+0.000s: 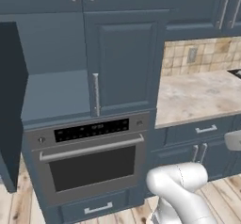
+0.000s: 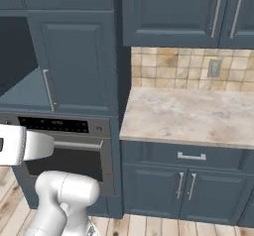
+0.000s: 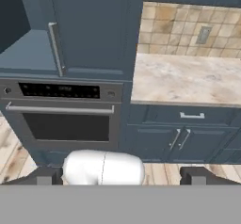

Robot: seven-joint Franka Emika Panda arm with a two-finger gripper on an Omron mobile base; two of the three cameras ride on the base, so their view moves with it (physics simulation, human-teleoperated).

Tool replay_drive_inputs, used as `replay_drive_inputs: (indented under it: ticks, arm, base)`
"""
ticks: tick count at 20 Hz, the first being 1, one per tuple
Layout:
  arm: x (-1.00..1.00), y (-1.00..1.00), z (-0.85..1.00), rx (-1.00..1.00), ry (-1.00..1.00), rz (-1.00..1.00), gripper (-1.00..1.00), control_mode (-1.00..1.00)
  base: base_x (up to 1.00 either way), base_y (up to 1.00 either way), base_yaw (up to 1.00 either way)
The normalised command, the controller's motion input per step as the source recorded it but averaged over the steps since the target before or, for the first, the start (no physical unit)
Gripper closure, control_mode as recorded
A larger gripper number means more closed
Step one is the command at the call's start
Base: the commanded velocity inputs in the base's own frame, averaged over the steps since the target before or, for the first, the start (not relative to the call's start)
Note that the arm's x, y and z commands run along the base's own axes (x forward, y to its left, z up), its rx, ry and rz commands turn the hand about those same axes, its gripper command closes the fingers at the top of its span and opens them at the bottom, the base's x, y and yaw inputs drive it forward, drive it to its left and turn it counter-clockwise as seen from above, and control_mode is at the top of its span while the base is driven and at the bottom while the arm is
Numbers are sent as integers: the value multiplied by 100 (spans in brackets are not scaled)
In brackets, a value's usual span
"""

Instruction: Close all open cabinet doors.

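An open cabinet door stands left of the oven. A closed door sits above it. The counter lies right.

Even, soft rendered light, faint shadows, slightly blurry throughout.

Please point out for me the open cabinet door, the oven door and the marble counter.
open cabinet door (image 1: 10, 105): left base view, on its dark inner face.
oven door (image 1: 92, 167): left base view, on the black glass.
marble counter (image 2: 188, 116): right base view, on its bare top.
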Motion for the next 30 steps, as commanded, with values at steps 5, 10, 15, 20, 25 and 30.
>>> replay_drive_inputs:
  ticks: [5, 10, 15, 20, 25, 30]
  arm:
    - [0, 0, 0, 0, 0, 0, -100, 100]
    - [0, 0, 0, 0, 0, 0, -100, 100]
    - [0, 0, 0, 0, 0, 0, -100, 100]
    - [0, 0, 0, 0, 0, 0, -100, 100]
    - [0, 0, 0, 0, 0, 0, -100, 100]
    - [0, 0, 0, 0, 0, 0, -100, 100]
  base:
    - [26, 84, 0]
    - [41, 41, 0]
    - [35, 3, 0]
    - [29, 0, 0]
    - [28, 0, 0]
    - [41, 0, 0]
